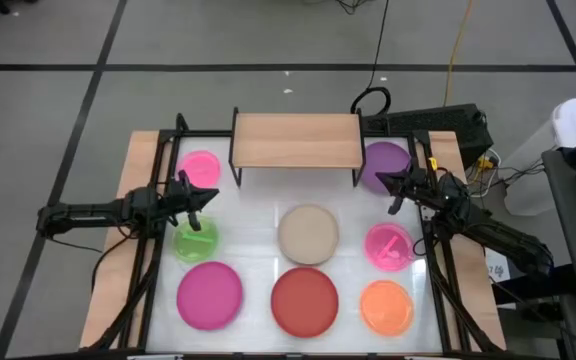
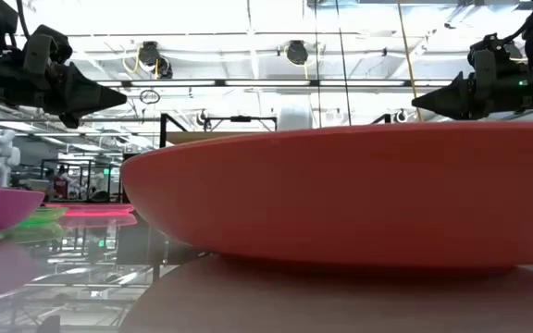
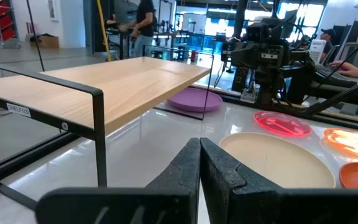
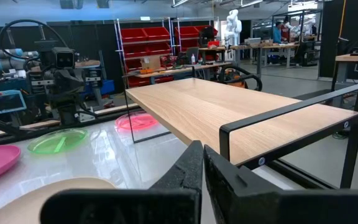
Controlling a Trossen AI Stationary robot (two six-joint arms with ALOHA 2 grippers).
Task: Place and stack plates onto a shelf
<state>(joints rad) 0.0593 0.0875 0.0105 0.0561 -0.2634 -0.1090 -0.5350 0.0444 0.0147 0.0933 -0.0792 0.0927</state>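
Observation:
The light-wood shelf (image 1: 296, 140) stands on black legs at the table's far middle, with nothing on its board. Several plates lie flat on the white tabletop: small pink (image 1: 200, 168), small green (image 1: 196, 240), magenta (image 1: 209, 294), red (image 1: 304, 300), beige (image 1: 308, 234), small pink with a bar mark (image 1: 388, 246), small orange (image 1: 386, 306) and purple (image 1: 384, 164), right of the shelf. My left gripper (image 1: 208, 195) is shut and empty above the table between the pink and green plates. My right gripper (image 1: 386, 182) is shut and empty near the purple plate's near edge.
Black frame rails (image 1: 153, 230) run along the table's left and right sides. A black box and cables (image 1: 438, 122) lie behind the shelf's right end. In the low view the red plate (image 2: 340, 194) fills the foreground. People stand in the room far behind.

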